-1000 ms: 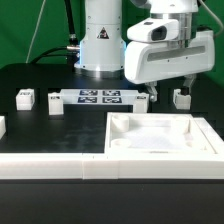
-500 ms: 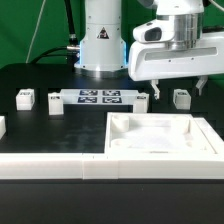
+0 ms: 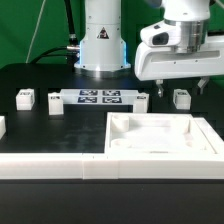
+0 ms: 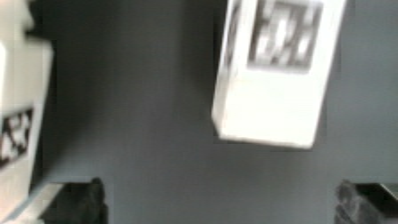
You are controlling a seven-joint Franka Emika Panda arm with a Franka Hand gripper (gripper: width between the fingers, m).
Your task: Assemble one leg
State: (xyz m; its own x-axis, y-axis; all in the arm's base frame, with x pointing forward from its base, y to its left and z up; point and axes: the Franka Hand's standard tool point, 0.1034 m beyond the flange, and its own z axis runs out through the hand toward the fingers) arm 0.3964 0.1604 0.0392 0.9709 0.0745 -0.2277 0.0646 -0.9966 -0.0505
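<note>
A small white leg [image 3: 181, 98] with a marker tag stands on the black table at the exterior view's right. My gripper [image 3: 182, 88] hangs just above it, open and empty, with its fingers spread wider than the leg. In the wrist view the same leg [image 4: 281, 70] lies ahead of the open gripper [image 4: 222, 205], its tag facing the camera; the dark fingertips [image 4: 71, 202] show at the picture's edge and touch nothing. Two more legs [image 3: 25, 97] [image 3: 56, 103] stand at the exterior view's left.
The marker board [image 3: 100, 97] lies in the middle at the back. The large white tray-like part [image 3: 200, 130] with a raised rim fills the front. The robot base [image 3: 100, 40] stands behind. A white tagged edge [image 4: 18, 110] shows in the wrist view.
My gripper has moved toward the exterior view's right and a little downward, from left of the leg to over it. The parts on the table have not moved.
</note>
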